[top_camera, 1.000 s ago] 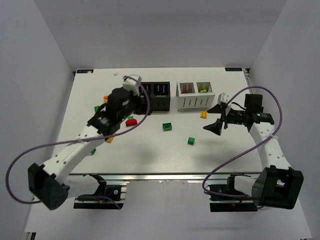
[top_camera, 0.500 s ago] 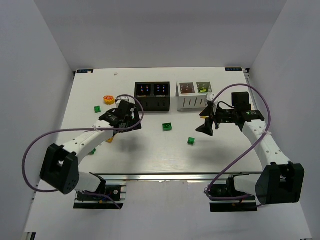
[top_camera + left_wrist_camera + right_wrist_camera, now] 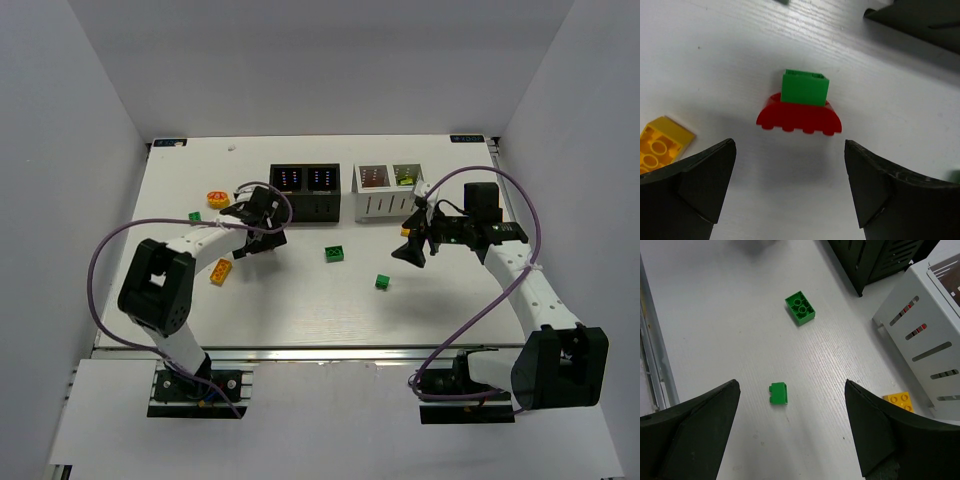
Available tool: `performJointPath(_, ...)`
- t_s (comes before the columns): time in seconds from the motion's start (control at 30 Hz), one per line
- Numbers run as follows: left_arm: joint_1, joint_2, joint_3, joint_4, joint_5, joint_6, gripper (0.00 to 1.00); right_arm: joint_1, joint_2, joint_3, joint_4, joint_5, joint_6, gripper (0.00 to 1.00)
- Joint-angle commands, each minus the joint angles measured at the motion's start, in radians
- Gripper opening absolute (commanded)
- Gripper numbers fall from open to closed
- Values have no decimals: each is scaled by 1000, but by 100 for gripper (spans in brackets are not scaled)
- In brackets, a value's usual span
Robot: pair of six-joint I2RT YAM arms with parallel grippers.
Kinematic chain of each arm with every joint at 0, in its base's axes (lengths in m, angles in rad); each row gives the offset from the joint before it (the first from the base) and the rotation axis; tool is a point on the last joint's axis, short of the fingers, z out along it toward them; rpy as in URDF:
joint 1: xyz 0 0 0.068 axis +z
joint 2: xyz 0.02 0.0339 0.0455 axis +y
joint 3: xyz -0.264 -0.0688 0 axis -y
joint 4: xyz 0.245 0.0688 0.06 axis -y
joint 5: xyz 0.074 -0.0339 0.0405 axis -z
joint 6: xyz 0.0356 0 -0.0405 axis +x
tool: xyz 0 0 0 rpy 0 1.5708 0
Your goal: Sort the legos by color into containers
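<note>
Red rounded plastic brick (image 3: 799, 118), small green brick (image 3: 805, 88) touching its far side, lies on white tabletop (image 3: 900, 100), centred just ahead of left gripper (image 3: 790, 155), fingers spread and empty, long axis spanning their gap.

A green brick (image 3: 805, 88), red brick (image 3: 799, 120) — yellow brick (image 3: 661, 145).
</note>
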Motion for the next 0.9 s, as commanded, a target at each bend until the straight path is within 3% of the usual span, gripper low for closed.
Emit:
performJointPath(0.0, 10, 36, 68, 12, -40, 1, 98, 3, -21, -3, 40, -1, 16, 89)
performJointPath(0.23, 15, 117, 123, 27, -38, 41, 98, 3, -18, -3, 46, -3, 22, 89)
performJointPath(0.63, 30, 127, 69, 79, -17, 61, 86, 2, 0, 20, 38, 0, 18, 89)
performJointPath(0.87, 32, 144, 63, 84, 0, 79, 86, 3, 5, 28, 41, 0, 19, 89)
